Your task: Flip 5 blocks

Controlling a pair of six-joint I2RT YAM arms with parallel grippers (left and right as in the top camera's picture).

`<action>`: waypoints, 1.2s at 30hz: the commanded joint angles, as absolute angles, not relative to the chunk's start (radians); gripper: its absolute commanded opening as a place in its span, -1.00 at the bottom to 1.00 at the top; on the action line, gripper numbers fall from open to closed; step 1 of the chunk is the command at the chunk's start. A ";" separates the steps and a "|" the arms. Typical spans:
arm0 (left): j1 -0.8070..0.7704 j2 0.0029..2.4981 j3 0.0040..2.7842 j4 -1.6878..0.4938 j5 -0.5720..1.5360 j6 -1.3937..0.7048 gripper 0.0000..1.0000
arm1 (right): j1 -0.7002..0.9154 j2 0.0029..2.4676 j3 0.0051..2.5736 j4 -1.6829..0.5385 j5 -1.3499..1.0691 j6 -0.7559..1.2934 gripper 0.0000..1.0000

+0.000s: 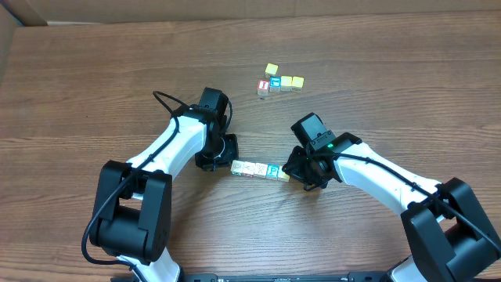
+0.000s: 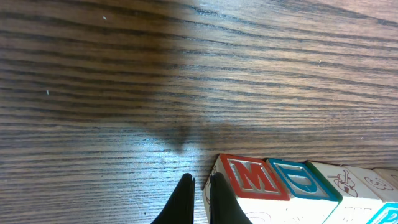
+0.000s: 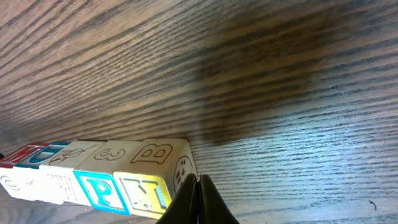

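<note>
Left claw [image 1: 228,161] [image 2: 200,184]: fingers together, holds nothing. Tip low over table [image 1: 94,78], just beside left end of blocks.

Blocks [image 1: 258,169] [image 2: 298,186] [image 3: 99,177]: five in tight row on table, between both claws. Tops from left: three pale ones, blue P, yellow at right end. Far side shows red M, blue letter, pale faces, B at right end.

Other blocks [image 1: 280,81]: small bunch farther back, well apart from row.

Right claw [image 1: 295,173] [image 3: 199,182]: fingers together, holds nothing. Tip just beside right end of row.

Bright even overhead light, soft arm shadows on wood, sheen and blur in wrist views
</note>
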State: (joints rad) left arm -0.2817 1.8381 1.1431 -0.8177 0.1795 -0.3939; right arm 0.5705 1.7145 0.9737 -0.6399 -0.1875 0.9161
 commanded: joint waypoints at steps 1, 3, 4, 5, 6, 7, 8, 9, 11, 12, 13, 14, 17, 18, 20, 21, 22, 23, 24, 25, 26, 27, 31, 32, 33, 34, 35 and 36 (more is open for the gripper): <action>-0.285 1.844 1.135 -0.815 0.177 -0.411 -0.92 | 0.577 1.717 0.970 -0.637 -0.196 0.917 -0.92; -0.285 1.844 1.135 -0.813 0.177 -0.411 -0.92 | 0.577 1.717 0.970 -0.637 -0.196 0.917 -0.92; -0.286 1.844 1.135 -0.813 0.177 -0.411 -0.92 | 0.577 1.717 0.970 -0.637 -0.196 0.917 -0.92; -0.287 1.844 1.135 -0.813 0.177 -0.411 -0.91 | 0.577 1.717 0.970 -0.637 -0.197 0.918 -0.92; -0.290 1.844 1.135 -0.813 0.177 -0.411 -0.92 | 0.577 1.717 0.970 -0.637 -0.198 0.921 -0.92; -0.293 1.844 1.135 -0.813 0.177 -0.411 -0.92 | 0.577 1.717 0.970 -0.636 -0.204 0.921 -0.92; -0.296 1.844 1.135 -0.813 0.177 -0.411 -0.92 | 0.577 1.717 0.970 -0.636 -0.208 0.921 -0.93; -0.302 1.844 1.135 -0.813 0.177 -0.411 -0.92 | 0.577 1.717 0.970 -0.636 -0.211 0.921 -0.93; -0.310 1.844 1.135 -0.813 0.176 -0.411 -0.92 | 0.577 1.717 0.970 -0.634 -0.211 0.921 -0.92; -0.314 1.844 1.135 -0.813 0.176 -0.411 -0.92 | 0.577 1.717 0.970 -0.631 -0.210 0.920 -0.92; -0.316 1.844 1.135 -0.813 0.176 -0.411 -0.92 | 0.577 1.717 0.970 -0.627 -0.211 0.920 -0.92; -0.319 1.844 1.135 -0.814 0.176 -0.412 -0.92 | 0.577 1.717 0.970 -0.624 -0.211 0.920 -0.93; -0.321 1.844 1.135 -0.813 0.176 -0.412 -0.92 | 0.577 1.717 0.970 -0.624 -0.211 0.921 -0.92; -0.321 1.844 1.135 -0.813 0.176 -0.412 -0.92 | 0.577 1.717 0.970 -0.622 -0.211 0.920 -0.92; -0.321 1.844 1.135 -0.810 0.176 -0.412 -0.92 | 0.577 1.717 0.970 -0.621 -0.211 0.920 -0.92; -0.321 1.844 1.135 -0.807 0.175 -0.412 -0.92 | 0.577 1.717 0.970 -0.621 -0.211 0.920 -0.92; -0.321 1.844 1.135 -0.805 0.176 -0.412 -0.91 | 0.577 1.717 0.970 -0.622 -0.211 0.921 -0.92; -0.321 1.844 1.135 -0.803 0.176 -0.411 -0.92 | 0.577 1.717 0.970 -0.622 -0.211 0.921 -0.92; -0.321 1.844 1.135 -0.802 0.176 -0.412 -0.92 | 0.577 1.717 0.970 -0.623 -0.212 0.921 -0.92; -0.321 1.844 1.135 -0.801 0.176 -0.412 -0.92 | 0.577 1.717 0.970 -0.624 -0.216 0.921 -0.92; -0.321 1.844 1.135 -0.801 0.176 -0.412 -0.92 | 0.577 1.717 0.970 -0.625 -0.224 0.921 -0.92; -0.321 1.844 1.135 -0.799 0.176 -0.411 -0.92 | 0.577 1.717 0.970 -0.625 -0.237 0.921 -0.92; -0.321 1.844 1.135 -0.783 0.176 -0.411 -0.92 | 0.577 1.717 0.970 -0.629 -0.268 0.940 -0.92; -0.321 1.844 1.135 -0.779 0.176 -0.412 -0.92 | 0.578 1.717 0.970 -0.632 -0.268 0.951 -0.93; -0.321 1.844 1.135 -0.775 0.176 -0.411 -0.92 | 0.579 1.717 0.970 -0.633 -0.268 0.958 -0.92; -0.321 1.844 1.135 -0.772 0.176 -0.412 -0.92 | 0.579 1.717 0.970 -0.633 -0.268 0.963 -0.92; -0.321 1.844 1.135 -0.769 0.176 -0.411 -0.92 | 0.581 1.717 0.970 -0.633 -0.268 0.967 -0.92; -0.321 1.844 1.135 -0.764 0.176 -0.411 -0.92 | 0.583 1.717 0.970 -0.633 -0.268 0.970 -0.93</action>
State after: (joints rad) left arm -0.3080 1.8381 1.1431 -0.7757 0.1486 -0.3935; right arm 0.5701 1.7145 0.9737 -0.6464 -0.2321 0.9401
